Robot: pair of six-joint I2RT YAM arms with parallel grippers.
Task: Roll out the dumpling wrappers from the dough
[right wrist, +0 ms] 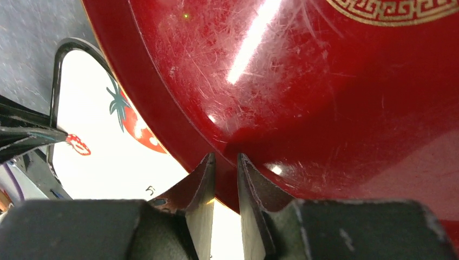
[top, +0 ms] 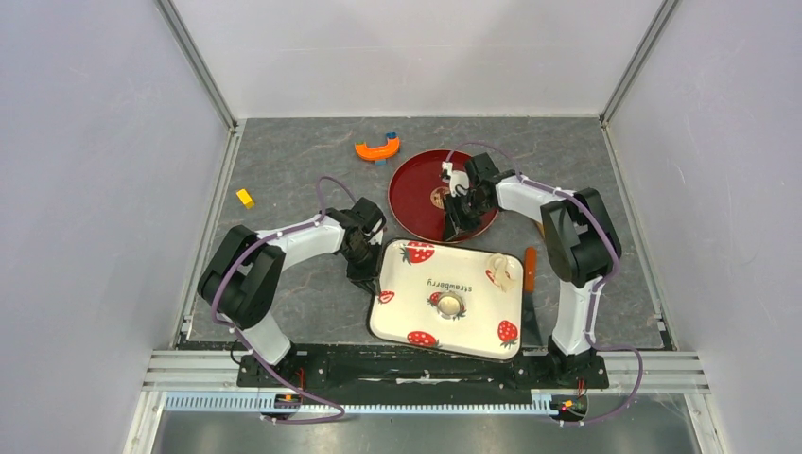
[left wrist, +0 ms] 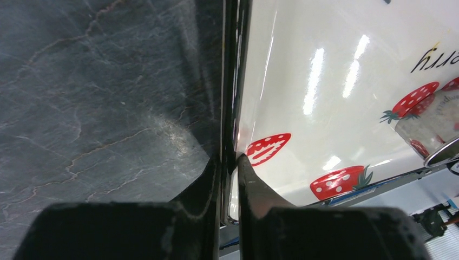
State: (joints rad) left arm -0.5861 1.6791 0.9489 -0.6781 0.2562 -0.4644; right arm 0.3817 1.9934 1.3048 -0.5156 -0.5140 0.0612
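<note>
A white tray [top: 482,326] printed with strawberries lies between the arms. My left gripper [top: 365,269] is shut on its left rim, one finger outside and one inside [left wrist: 227,157]. A pale cream lump [top: 503,270], apparently the dough, sits near the tray's right edge. A small clear round dish [top: 449,305] with something tan inside stands mid-tray and shows in the left wrist view too [left wrist: 427,127]. My right gripper [top: 461,216] straddles the near rim of a dark red plate [top: 421,189], its jaws closed on that rim [right wrist: 224,156]. No dumpling wrappers are in view.
The red plate [right wrist: 325,108] overlaps the tray's far edge [right wrist: 108,162]. An orange stick [top: 530,268] lies right of the tray. An orange curved piece [top: 378,148] and a yellow block [top: 245,198] lie on the grey mat.
</note>
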